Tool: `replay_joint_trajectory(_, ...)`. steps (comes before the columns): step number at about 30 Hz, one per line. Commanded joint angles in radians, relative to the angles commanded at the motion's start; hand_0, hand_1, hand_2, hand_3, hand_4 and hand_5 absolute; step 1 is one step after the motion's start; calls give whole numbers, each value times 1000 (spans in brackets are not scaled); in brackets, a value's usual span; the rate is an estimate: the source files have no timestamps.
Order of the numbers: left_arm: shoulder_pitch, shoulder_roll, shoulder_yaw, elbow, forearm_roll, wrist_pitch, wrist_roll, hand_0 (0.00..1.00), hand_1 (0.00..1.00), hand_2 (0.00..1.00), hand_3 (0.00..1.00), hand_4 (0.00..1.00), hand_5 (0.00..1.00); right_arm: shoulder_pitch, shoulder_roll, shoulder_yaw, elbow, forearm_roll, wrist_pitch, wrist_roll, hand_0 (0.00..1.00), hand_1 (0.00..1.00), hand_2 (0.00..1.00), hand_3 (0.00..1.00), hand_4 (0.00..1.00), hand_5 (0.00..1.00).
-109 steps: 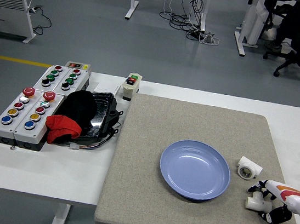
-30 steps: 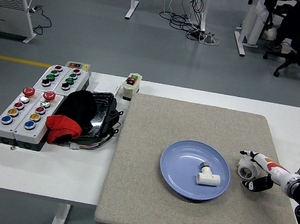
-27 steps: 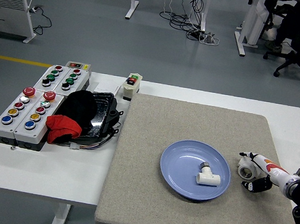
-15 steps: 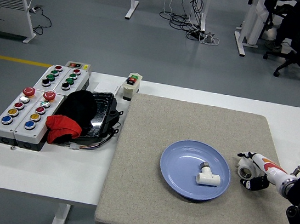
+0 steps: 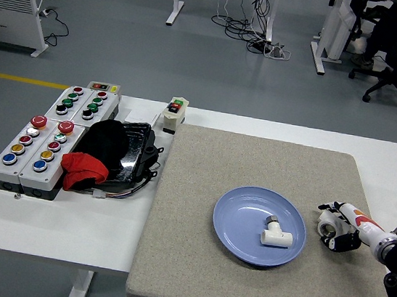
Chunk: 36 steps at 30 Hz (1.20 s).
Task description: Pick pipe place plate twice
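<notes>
One white pipe piece (image 5: 275,235) is seen in the blue plate (image 5: 235,232), while a second pipe piece (image 5: 329,226) is clasped by the right hand (image 5: 343,230) fingers

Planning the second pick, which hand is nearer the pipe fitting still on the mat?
Right. The right hand is at the pipe fitting beside the plate; the left hand is out of view.
</notes>
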Motion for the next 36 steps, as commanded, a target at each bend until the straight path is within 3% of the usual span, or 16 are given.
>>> replay_joint_trajectory(12,-1,1,3,0,-4,0,-1,621,587,514,586,267,998,-12,-13,-5,125,28,-22,-28,362,458,540,688,534,250)
replay_joint_trajectory(18,-1,2,5,-1,-7,-1,-2,622,587,513,586,267,998,-5,-10,-99,247,113,-15,-40,361,457,541,687,541,249)
replay_joint_trajectory(20,-1,2,5,-1,-7,-1,-2,622,587,513,586,267,998,-3,-10,-111,259,119,-14,-41,361,457,541,687,541,249)
replay_joint_trajectory(23,-1,2,9,-1,-15,-1,-5,622,587,513,586,267,998,14,7,-191,314,166,-2,-47,361,457,541,687,541,249)
replay_joint_trajectory(27,-2,2,11,-1,-18,0,-6,622,586,513,586,267,998,45,29,-267,313,176,4,-46,370,463,540,683,522,263)
replay_joint_trajectory(35,0,3,13,-1,-21,1,-6,622,585,513,586,267,998,85,78,-363,248,130,50,-82,389,478,547,685,513,271)
replay_joint_trajectory(36,0,3,13,-1,-21,1,-6,622,586,511,586,267,998,88,80,-369,241,125,53,-81,487,570,610,710,528,272)
